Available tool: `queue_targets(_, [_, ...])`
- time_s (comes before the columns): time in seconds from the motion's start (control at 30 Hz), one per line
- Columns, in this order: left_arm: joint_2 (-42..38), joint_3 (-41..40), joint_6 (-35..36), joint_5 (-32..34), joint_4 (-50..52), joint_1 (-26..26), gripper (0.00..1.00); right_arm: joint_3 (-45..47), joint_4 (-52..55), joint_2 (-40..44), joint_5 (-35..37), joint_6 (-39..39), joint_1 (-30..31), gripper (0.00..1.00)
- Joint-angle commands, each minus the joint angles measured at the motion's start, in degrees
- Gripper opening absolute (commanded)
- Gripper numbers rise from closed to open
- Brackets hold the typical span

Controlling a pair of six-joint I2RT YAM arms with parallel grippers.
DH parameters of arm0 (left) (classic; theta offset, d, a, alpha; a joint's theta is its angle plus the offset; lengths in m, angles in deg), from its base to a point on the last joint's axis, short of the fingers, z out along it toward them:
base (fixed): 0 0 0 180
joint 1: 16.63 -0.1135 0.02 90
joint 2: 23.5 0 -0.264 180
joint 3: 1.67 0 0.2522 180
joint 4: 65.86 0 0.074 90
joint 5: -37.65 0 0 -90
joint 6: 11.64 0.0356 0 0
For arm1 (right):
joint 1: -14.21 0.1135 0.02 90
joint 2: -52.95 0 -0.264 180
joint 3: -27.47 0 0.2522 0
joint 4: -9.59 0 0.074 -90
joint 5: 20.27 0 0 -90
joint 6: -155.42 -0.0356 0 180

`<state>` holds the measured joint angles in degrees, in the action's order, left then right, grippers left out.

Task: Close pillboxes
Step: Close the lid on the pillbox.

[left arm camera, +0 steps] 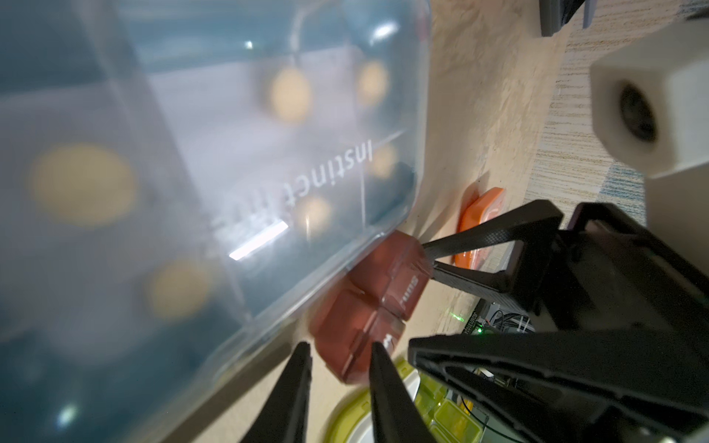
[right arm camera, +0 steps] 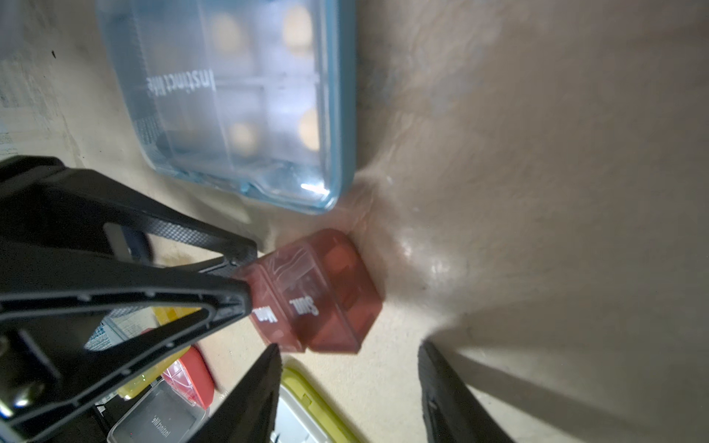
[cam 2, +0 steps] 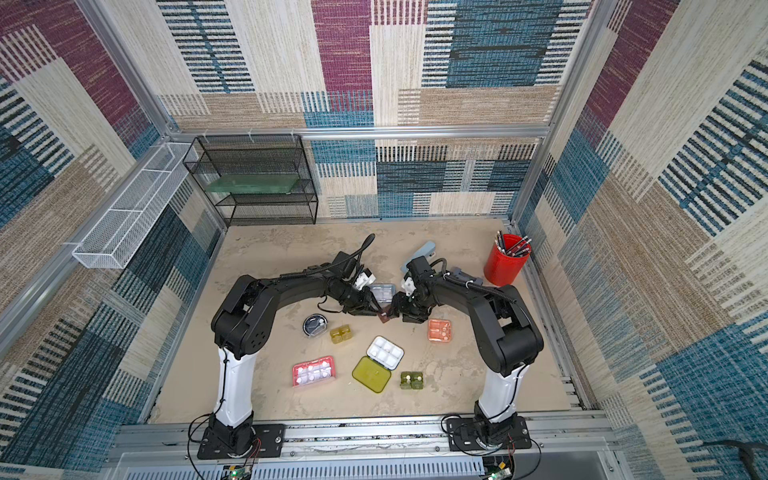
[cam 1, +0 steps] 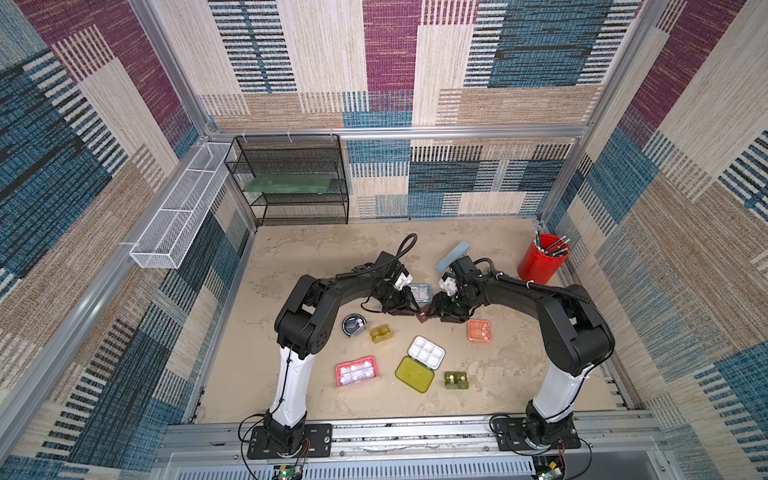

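Observation:
The small brown pillbox (right arm camera: 322, 291) lies mid-table between my two grippers, next to the light blue pillbox (cam 1: 419, 292), whose lid is down. My left gripper (left arm camera: 338, 345) is shut on one end of the brown box. My right gripper (right arm camera: 348, 345) stands open at the box's other side, and one fingertip (right arm camera: 274, 351) is by its corner. In front of them lie the round black (cam 1: 354, 325), amber (cam 1: 381, 333), pink (cam 1: 356, 371), orange (cam 1: 479, 330) and dark green (cam 1: 456, 379) pillboxes. The yellow-green lid (cam 1: 414, 374) lies open beside its white tray (cam 1: 427, 352).
A red cup of pens (cam 1: 542, 257) stands at the back right. A long pale-blue case (cam 1: 453, 255) lies just behind the right wrist. A black wire shelf (cam 1: 291, 178) is at the back left and a white mesh basket (cam 1: 178, 216) hangs on the left wall.

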<state>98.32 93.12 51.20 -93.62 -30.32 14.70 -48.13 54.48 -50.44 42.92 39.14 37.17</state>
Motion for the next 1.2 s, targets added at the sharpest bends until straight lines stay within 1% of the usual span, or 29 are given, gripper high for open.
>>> queue_targets(0.0, [-0.1,-0.4,2.7,-0.3,0.6,0.2,0.29,0.6,0.8,0.2,1.7,-0.4,0.0,0.60])
queue_targets(0.33, [-0.3,-1.8,2.7,0.1,0.1,0.5,0.28,1.1,0.5,0.2,1.9,-0.5,-0.1,0.59])
queue_targets(0.43, [-0.5,-1.5,2.5,0.2,0.3,0.5,0.31,0.7,1.0,0.3,2.0,-0.3,-0.2,0.59])
queue_targets(0.53, [-1.1,-0.5,2.3,0.4,0.9,0.5,0.36,0.3,1.5,1.0,1.9,0.0,-0.7,0.60])
queue_targets(0.7, [-1.7,1.8,1.9,-0.1,2.1,0.4,0.38,0.1,2.5,3.0,1.8,0.7,-1.9,0.60])
queue_targets(0.83, [-2.2,3.1,0.9,-1.0,2.4,0.3,0.39,0.3,3.0,5.1,1.5,1.2,-2.9,0.63])
queue_targets(0.97, [-2.9,4.3,0.2,-1.2,3.4,0.2,0.40,1.0,3.2,7.4,1.4,1.5,-3.9,0.69])
queue_targets(1.17, [-5.5,4.8,1.0,-0.3,6.3,-0.1,0.44,2.3,3.6,11.2,1.5,2.3,-6.2,0.75])
